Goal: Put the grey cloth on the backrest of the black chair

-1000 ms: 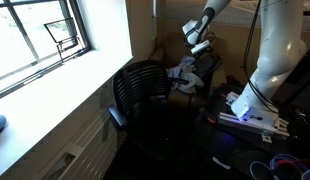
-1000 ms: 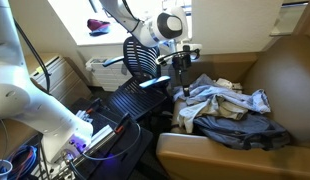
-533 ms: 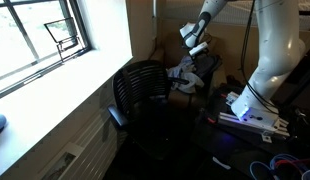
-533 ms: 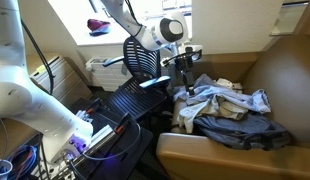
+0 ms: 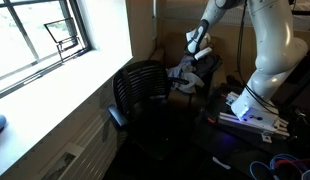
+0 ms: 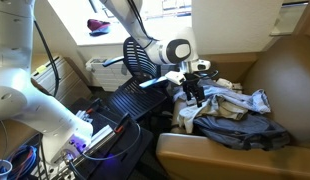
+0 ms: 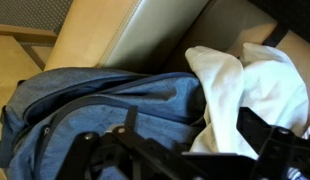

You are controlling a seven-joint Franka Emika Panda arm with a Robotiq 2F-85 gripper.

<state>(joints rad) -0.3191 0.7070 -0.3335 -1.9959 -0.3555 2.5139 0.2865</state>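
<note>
The grey cloth [image 6: 242, 126] lies in a pile of clothes on a brown sofa seat; in the wrist view it [image 7: 100, 100] shows blue-grey beside a white cloth [image 7: 240, 85]. The black chair with its mesh backrest [image 5: 143, 85] stands next to the pile and shows in both exterior views [image 6: 138, 55]. My gripper [image 6: 194, 92] hangs just above the near edge of the pile, also in an exterior view [image 5: 198, 50]. In the wrist view its fingers [image 7: 180, 150] are spread apart over the cloths and hold nothing.
The brown sofa [image 6: 220, 155] has a tall backrest [image 6: 285, 70]. A window sill [image 5: 55, 95] runs beside the chair. The robot base is lit, and cables [image 6: 55, 160] lie on the black table by it.
My gripper has moved down and sideways from above the chair's edge to just over the clothes pile. The clothes and the chair have not moved.
</note>
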